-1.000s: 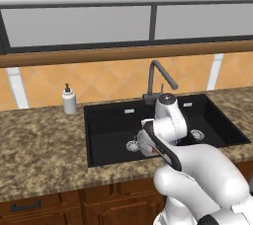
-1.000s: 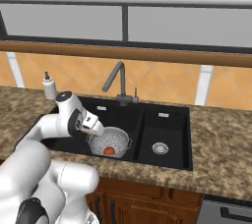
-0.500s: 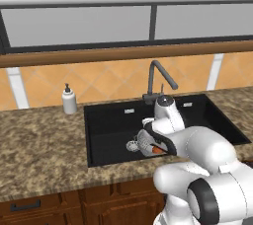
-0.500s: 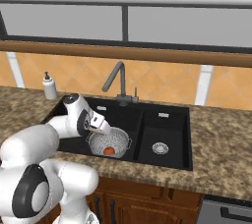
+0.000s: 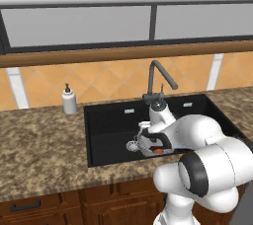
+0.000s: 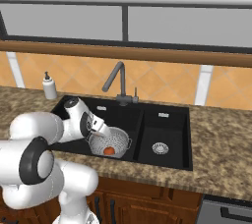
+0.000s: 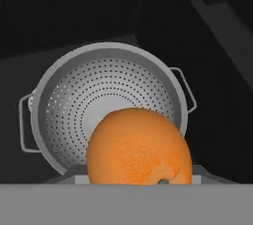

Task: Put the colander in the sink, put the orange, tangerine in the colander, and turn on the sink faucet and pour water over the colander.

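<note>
Dimpled round orange (image 7: pixel 140 146) over perforated metal colander (image 7: pixel 94 95)

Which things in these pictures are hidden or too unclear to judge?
- Gripper fingertips: hand view, the orange fruit covers them.
- Orange or tangerine: cannot tell.
- Colander near rim: hand view, behind the fruit.
- Colander: left base view, mostly behind the arm.
- Faucet lever position: too small.

Silvery dotted colander (image 7: pixel 106 105), orange fruit (image 7: pixel 140 147), black sink (image 6: pixel 162 125), speckled brown counter (image 5: pixel 39 145).
</note>
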